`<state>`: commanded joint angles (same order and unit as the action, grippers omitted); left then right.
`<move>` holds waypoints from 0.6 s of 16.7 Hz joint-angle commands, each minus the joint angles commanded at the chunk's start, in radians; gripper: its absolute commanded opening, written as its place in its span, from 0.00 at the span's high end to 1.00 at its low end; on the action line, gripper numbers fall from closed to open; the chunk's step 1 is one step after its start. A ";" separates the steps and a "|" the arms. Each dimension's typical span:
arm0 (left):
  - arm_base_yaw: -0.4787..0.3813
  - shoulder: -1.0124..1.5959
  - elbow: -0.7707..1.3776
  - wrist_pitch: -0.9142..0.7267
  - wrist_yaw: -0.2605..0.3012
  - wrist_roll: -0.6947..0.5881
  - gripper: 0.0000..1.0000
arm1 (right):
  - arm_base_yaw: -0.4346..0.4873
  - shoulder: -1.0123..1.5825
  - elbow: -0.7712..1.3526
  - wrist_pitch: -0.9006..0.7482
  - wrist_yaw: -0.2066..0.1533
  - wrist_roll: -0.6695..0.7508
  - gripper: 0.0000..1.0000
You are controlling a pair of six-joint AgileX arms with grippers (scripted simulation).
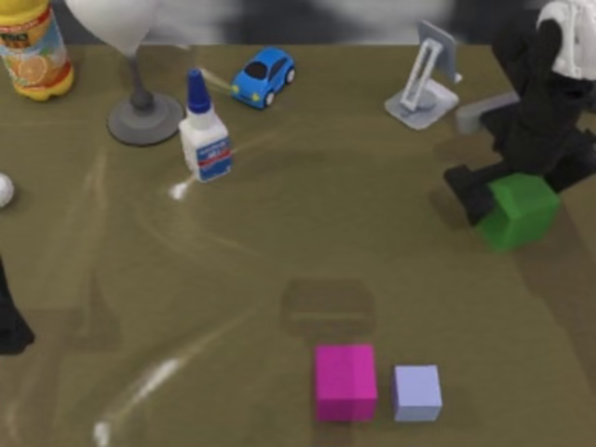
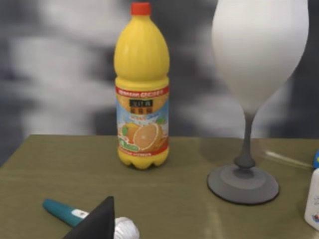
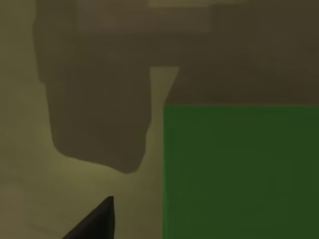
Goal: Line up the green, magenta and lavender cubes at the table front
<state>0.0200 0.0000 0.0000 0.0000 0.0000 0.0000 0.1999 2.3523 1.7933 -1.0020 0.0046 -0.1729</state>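
The green cube [image 1: 523, 212] sits at the right side of the table [image 1: 298, 251], well back from the front edge. My right gripper [image 1: 515, 186] hovers over it, open, with one black finger [image 1: 468, 194] on the cube's left side and the other hidden. In the right wrist view a strip of table shows between that fingertip [image 3: 102, 219] and the green cube [image 3: 239, 174]. The magenta cube [image 1: 345, 382] and the smaller lavender cube [image 1: 416, 392] stand side by side at the table front, a small gap between them. My left gripper [image 1: 11, 326] is parked at the left edge, open and holding nothing.
Along the back stand an orange juice bottle [image 1: 35, 47], a white lamp with a grey base [image 1: 144, 121], a glue bottle [image 1: 205, 135], a blue toy car [image 1: 264, 76] and a grey phone stand [image 1: 426, 79]. A teal-handled object [image 2: 62, 211] lies near the left fingertip [image 2: 99, 221].
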 joint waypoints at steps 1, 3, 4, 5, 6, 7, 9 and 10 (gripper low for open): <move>0.000 0.000 0.000 0.000 0.000 0.000 0.00 | 0.000 0.009 -0.021 0.026 0.000 0.001 0.00; 0.000 0.000 0.000 0.000 0.000 0.000 0.00 | 0.001 0.018 -0.039 0.047 0.000 0.001 0.00; 0.000 0.000 0.000 0.000 0.000 0.000 0.00 | 0.001 0.018 -0.039 0.047 0.000 0.001 0.00; 0.000 0.000 0.000 0.000 0.000 0.000 0.00 | 0.001 0.018 -0.039 0.047 0.000 0.001 0.00; 0.000 0.000 0.000 0.000 0.000 0.000 0.00 | 0.001 0.018 -0.039 0.047 0.000 0.001 0.00; 0.000 0.000 0.000 0.000 0.000 0.000 0.00 | 0.001 0.018 -0.039 0.047 0.000 0.001 0.08; 0.000 0.000 0.000 0.000 0.000 0.000 0.00 | 0.001 0.018 -0.039 0.047 0.000 0.001 0.23; 0.000 0.000 0.000 0.000 0.000 0.000 0.00 | 0.001 0.018 -0.039 0.047 0.000 0.001 0.30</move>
<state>0.0200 0.0000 0.0000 0.0000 0.0000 0.0000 0.2007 2.3699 1.7545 -0.9553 0.0048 -0.1719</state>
